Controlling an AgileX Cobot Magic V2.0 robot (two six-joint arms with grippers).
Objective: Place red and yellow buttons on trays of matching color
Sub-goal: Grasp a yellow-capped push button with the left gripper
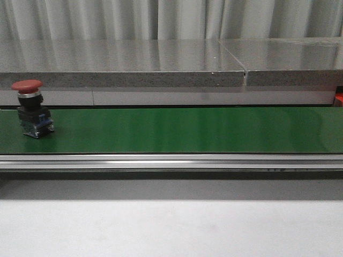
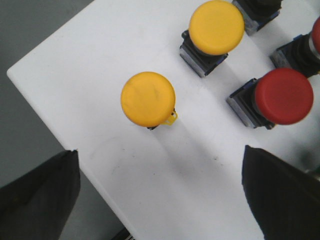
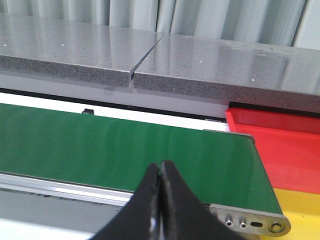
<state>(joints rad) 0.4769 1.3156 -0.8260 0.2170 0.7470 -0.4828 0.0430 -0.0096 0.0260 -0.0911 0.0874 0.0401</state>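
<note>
Red button (image 1: 31,108) | upright, far-left belt (image 1: 187,130) | right hand (image 3: 160,172) together, well apart | left hand (image 2: 160,190) apart

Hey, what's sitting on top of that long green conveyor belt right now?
One red mushroom-head push button stands upright near the green conveyor belt's left end. The rest of the visible belt is bare.

— Lab or workshop?
— Looks like an industrial test cell: green conveyor belt (image 1: 187,128) on aluminium rail (image 1: 171,160), grey stone-look bench (image 1: 123,61), curtained backdrop (image 1: 161,19), sorting trays (image 3: 280,145).
</note>
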